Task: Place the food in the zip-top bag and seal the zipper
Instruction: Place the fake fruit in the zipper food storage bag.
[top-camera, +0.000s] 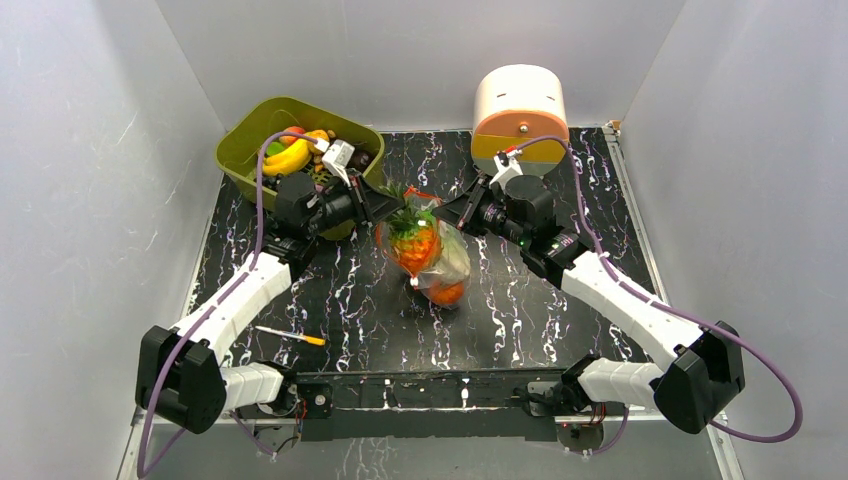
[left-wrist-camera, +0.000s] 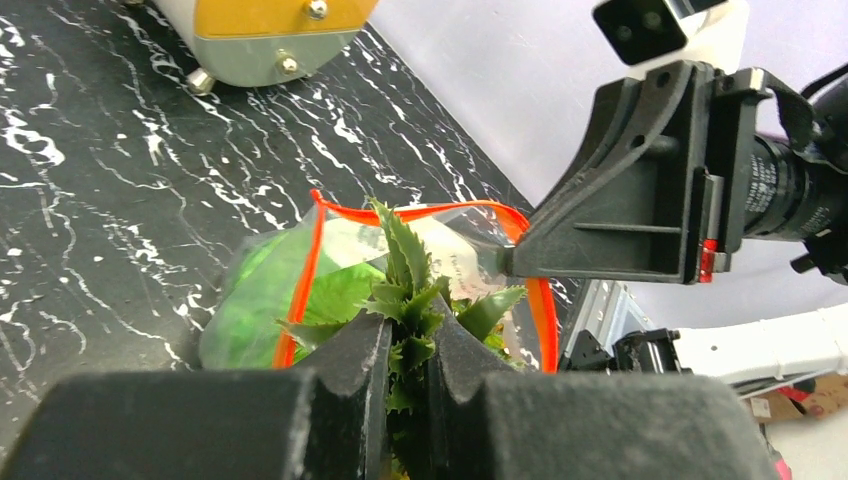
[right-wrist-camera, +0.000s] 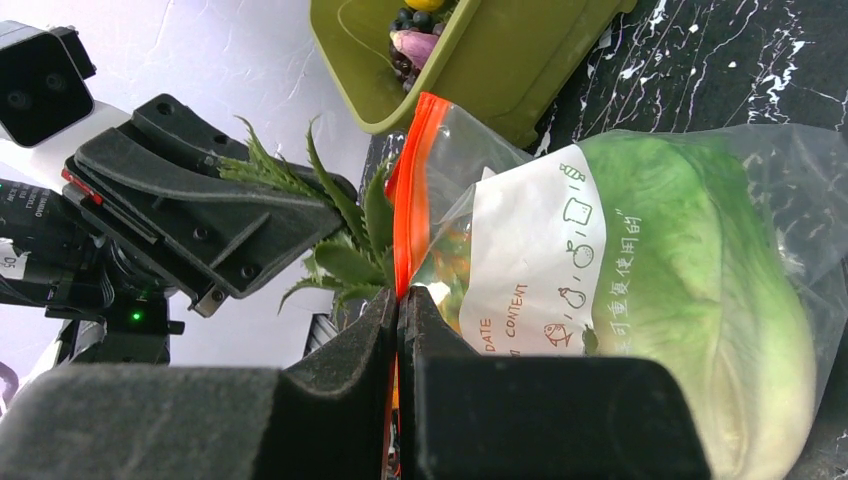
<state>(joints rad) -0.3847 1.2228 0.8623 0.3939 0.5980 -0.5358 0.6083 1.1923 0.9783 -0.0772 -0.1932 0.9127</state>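
Observation:
The clear zip-top bag (top-camera: 447, 262) hangs between both grippers over the middle of the table. It holds a green lettuce (right-wrist-camera: 690, 290) and an orange round piece (top-camera: 446, 292). An orange toy pineapple (top-camera: 415, 247) sits in the bag's mouth, its spiky green crown (left-wrist-camera: 405, 270) sticking out. My left gripper (left-wrist-camera: 408, 335) is shut on that crown. My right gripper (right-wrist-camera: 398, 300) is shut on the red-orange zipper (right-wrist-camera: 410, 190) at the mouth's right edge. The mouth stands open, as the zipper (left-wrist-camera: 312, 260) shows in the left wrist view.
An olive-green bin (top-camera: 250, 150) with more toy food, a yellow banana (top-camera: 287, 158) among it, stands at the back left behind the left arm. A white and orange appliance (top-camera: 520, 105) stands at the back right. A yellow-tipped pen (top-camera: 290, 335) lies near the left arm's base.

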